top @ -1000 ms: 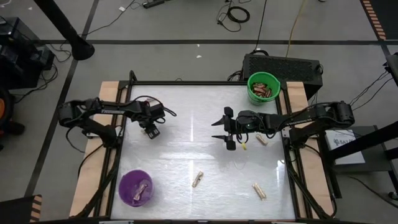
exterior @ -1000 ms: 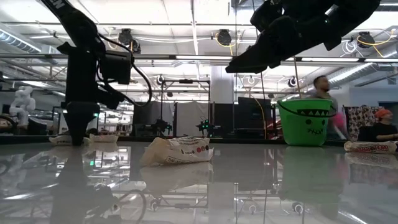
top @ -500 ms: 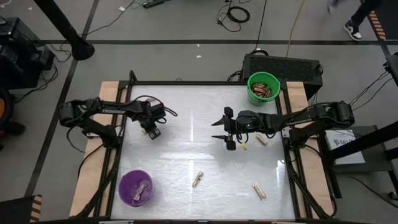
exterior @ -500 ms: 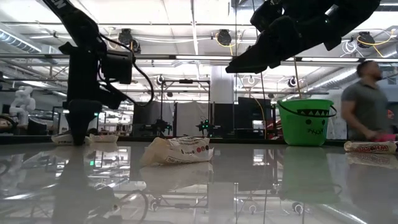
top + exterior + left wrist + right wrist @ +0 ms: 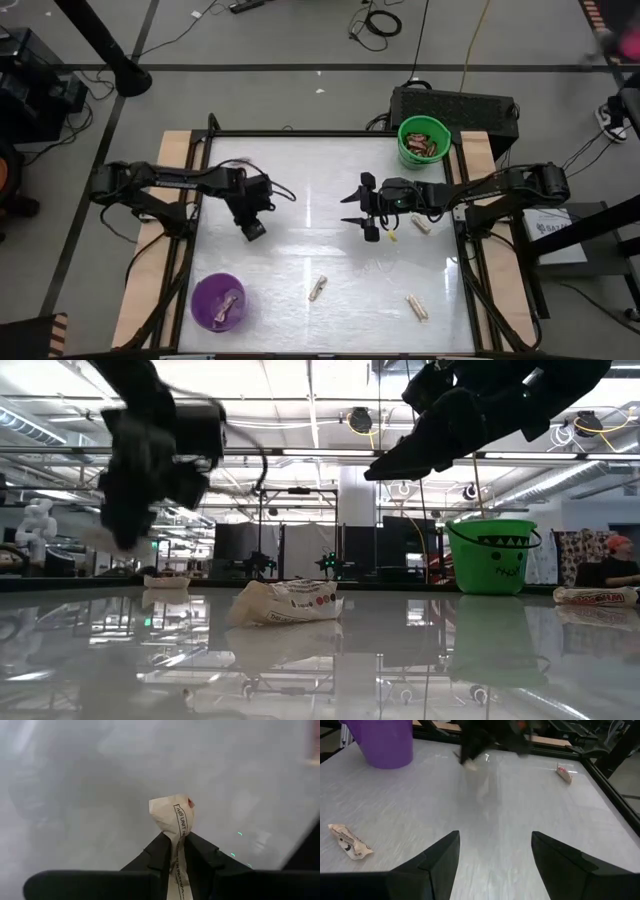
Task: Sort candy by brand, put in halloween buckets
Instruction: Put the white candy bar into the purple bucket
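table [image 5: 300,240]: a pale glossy top in a dark frame, with wooden strips along both sides.
left arm [image 5: 170,180]: reached in from the left edge, stretched level across the table's left half, wrist bent downward; blurred in the low view, raised off the surface.
right arm [image 5: 500,188]: came in from the right edge, held level and high above the middle of the table.
green bucket [image 5: 424,141]: stood at the far right corner of the table, dark red-brown candy inside.
purple bucket [image 5: 218,301]: sat at the near left corner, 1 pale bar inside.
left gripper [image 5: 176,851]: fingers pressed together on a cream-wrapped candy [image 5: 176,822], pinching it around its middle so 1 end stuck out past the fingertips, lifted clear of the table.
right gripper [image 5: 495,857]: fingers spread wide, nothing between them, hovering above the table.
loose candy: 1 pale bar [image 5: 318,288] lay near the front middle, 1 more [image 5: 416,306] toward the front right, 1 [image 5: 421,224] just beside the right gripper, on the side toward the right edge.
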`<state>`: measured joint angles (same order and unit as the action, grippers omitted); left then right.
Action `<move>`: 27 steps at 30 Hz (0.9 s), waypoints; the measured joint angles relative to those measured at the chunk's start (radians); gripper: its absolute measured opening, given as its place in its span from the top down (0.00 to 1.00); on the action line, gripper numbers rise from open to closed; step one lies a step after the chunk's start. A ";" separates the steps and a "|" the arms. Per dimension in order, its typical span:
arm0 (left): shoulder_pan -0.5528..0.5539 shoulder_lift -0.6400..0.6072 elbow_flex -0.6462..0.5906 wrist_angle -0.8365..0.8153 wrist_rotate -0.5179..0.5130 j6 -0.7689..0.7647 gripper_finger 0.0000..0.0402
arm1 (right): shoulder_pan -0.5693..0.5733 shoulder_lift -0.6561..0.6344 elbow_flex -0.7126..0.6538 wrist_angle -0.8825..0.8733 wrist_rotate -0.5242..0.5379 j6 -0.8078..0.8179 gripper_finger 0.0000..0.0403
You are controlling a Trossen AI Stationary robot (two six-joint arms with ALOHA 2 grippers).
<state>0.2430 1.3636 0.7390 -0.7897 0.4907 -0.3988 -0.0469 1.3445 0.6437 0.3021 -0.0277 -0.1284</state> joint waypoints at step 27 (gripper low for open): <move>-0.860 -0.216 0.105 0.154 -0.189 -0.885 0.87 | 0.002 0.000 0.000 0.019 0.000 -0.015 0.41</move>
<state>-0.6173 1.1477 0.8436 -0.6353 0.3016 -1.2836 -0.0444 1.3445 0.6435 0.3212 -0.0280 -0.1439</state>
